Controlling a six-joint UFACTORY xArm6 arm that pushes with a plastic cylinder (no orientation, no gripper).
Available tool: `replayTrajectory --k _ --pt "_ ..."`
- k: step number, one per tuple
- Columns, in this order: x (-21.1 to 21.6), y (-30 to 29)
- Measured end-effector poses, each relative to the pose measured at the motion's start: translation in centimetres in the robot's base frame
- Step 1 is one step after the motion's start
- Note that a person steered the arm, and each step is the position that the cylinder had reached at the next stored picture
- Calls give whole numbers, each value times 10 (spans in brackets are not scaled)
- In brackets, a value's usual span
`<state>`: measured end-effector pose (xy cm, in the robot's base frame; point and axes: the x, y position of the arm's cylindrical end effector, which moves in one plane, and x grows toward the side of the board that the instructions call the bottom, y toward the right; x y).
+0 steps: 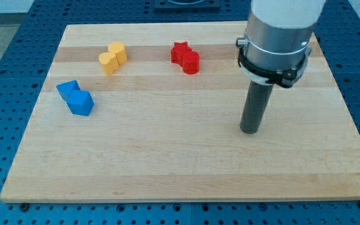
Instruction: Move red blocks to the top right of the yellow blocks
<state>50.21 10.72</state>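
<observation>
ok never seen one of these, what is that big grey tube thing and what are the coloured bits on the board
The grey cylinder is the end of a robot arm. It has no hand, only a dark rod, and my tip slides along the wooden board to push blocks. There is one camera view, looking down at the board from its near edge. Nothing is held. At the view's upper left sit two yellow blocks, touching. Below and left of them are two blue blocks. Two red blocks, one star-shaped, lie at top centre. My tip stands apart, lower right of the red pair.

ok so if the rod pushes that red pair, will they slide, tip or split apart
Likely slide, not tip: the red star block and the rounder red block sit low and flat on smooth wood. They may separate, being two touching pieces. My tip is down to their right.
</observation>
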Motion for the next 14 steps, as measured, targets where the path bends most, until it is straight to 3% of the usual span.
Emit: replayTrajectory --k 4,7,11,14 --pt "-115 -22" --pt "-146 -37" --pt "-135 -77" --pt "-172 -78"
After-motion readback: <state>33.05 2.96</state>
